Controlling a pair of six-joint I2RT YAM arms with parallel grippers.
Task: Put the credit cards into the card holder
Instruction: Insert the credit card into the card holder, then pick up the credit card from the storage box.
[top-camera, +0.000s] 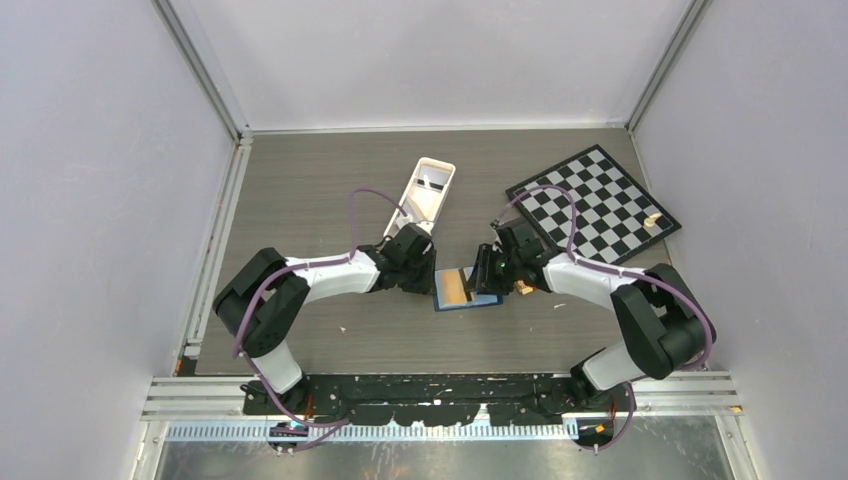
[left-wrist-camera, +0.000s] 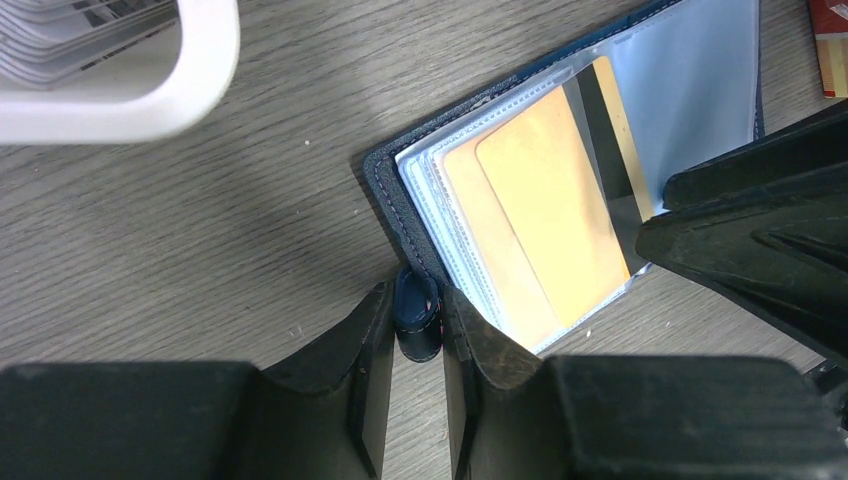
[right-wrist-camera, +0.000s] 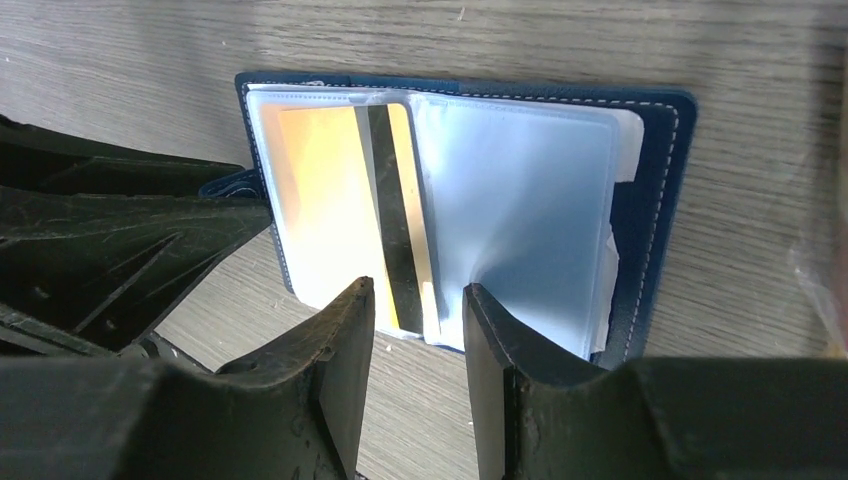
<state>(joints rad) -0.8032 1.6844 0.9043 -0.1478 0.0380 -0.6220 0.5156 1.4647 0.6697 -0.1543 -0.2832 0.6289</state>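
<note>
The card holder (top-camera: 466, 290) lies open on the table between both arms, navy cover (left-wrist-camera: 385, 180) down and clear sleeves up (right-wrist-camera: 520, 210). A gold credit card (left-wrist-camera: 545, 210) with a black stripe sits in a sleeve (right-wrist-camera: 330, 200). My left gripper (left-wrist-camera: 415, 295) is shut on the holder's small navy clasp tab (left-wrist-camera: 418, 330) at its left edge (top-camera: 432, 282). My right gripper (right-wrist-camera: 418, 295) stands open at the holder's near edge (top-camera: 487, 272), bare table showing between its fingers. More credit cards (left-wrist-camera: 60, 40) lie in the white tray.
A long white tray (top-camera: 425, 190) stands behind the left gripper, its rim (left-wrist-camera: 200, 80) close to the holder. A chessboard (top-camera: 595, 205) lies at the back right with a small piece (top-camera: 652, 219) on it. A red-orange pack (left-wrist-camera: 828, 40) lies just past the holder.
</note>
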